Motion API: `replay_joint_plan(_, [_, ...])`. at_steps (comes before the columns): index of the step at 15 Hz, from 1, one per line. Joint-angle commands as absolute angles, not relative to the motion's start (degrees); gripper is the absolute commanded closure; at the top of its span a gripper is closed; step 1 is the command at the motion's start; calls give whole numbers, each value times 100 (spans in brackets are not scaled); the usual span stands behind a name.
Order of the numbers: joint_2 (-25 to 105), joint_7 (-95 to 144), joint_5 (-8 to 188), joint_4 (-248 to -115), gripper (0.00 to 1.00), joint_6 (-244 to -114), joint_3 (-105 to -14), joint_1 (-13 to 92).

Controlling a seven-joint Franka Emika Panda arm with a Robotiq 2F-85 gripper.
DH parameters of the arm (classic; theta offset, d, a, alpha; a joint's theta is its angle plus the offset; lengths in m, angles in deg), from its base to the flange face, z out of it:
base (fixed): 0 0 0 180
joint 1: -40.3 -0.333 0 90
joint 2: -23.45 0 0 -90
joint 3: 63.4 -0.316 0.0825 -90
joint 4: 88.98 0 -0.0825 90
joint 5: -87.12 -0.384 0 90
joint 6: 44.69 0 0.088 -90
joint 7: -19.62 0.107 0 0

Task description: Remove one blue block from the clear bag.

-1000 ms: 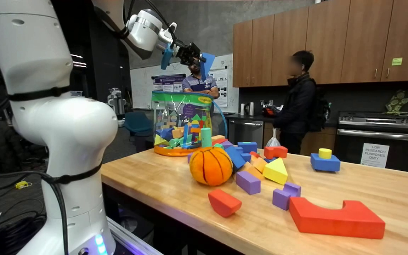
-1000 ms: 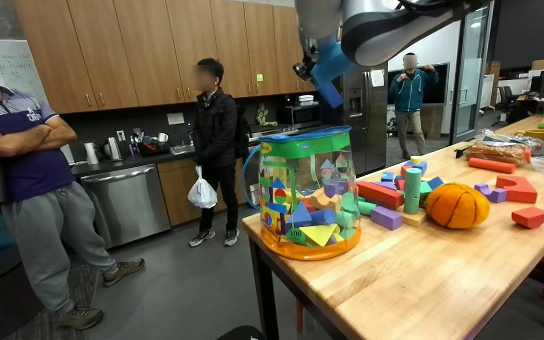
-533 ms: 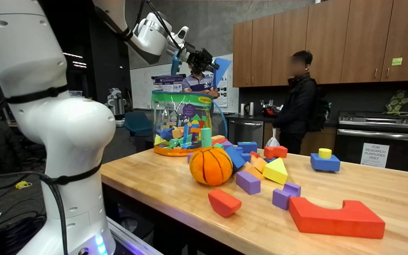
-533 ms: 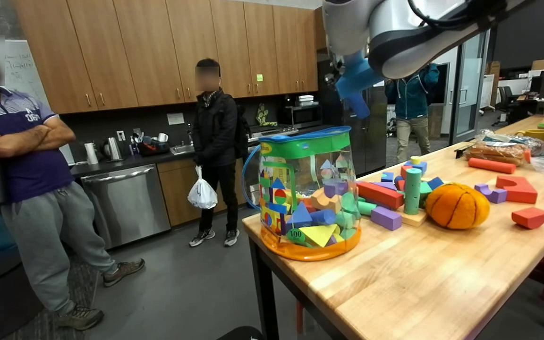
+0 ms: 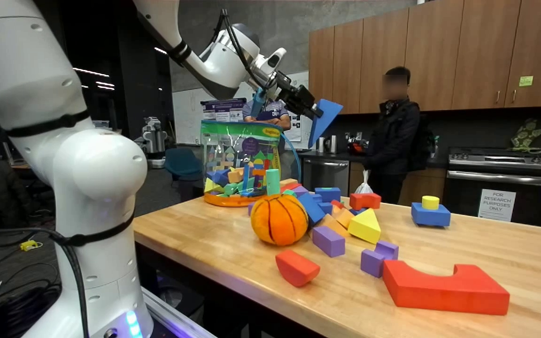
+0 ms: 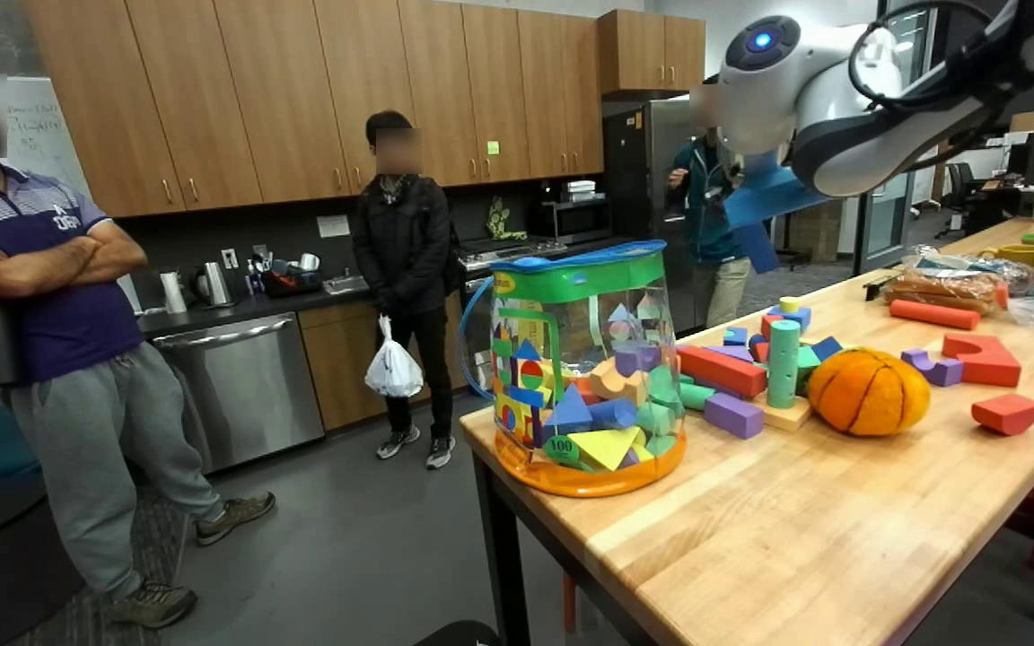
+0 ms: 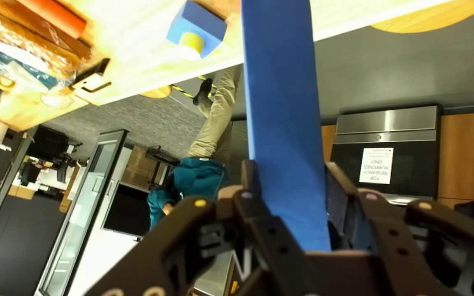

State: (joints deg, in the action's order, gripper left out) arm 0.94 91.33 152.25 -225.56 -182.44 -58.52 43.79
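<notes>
Gripping the blue block [image 5: 325, 120] (one corner downward), the end effector [image 7: 291, 170] outside the clear bag [image 6: 582, 280].

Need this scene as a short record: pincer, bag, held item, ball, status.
pincer: gripping the blue block
clear bag: upright on the table, coloured blocks inside
held item position: in the air, slanted, outside the clear bag
orange ball: on the table, beside loose blocks
status: blue block out of the bag, not yet set down
</notes>
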Motion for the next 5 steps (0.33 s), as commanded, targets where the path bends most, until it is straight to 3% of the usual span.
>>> replay_joint_plan(1, [66, 9051, 15215, -22963, 33, -19181, -5489, 4678])
replay_joint_plan(2, [106, 9072, 15160, -22788, 53, -18821, -5720, 4693])
replay_joint_plan(5, [117, 9059, 15151, -22947, 34, -19138, -5602, 4803])
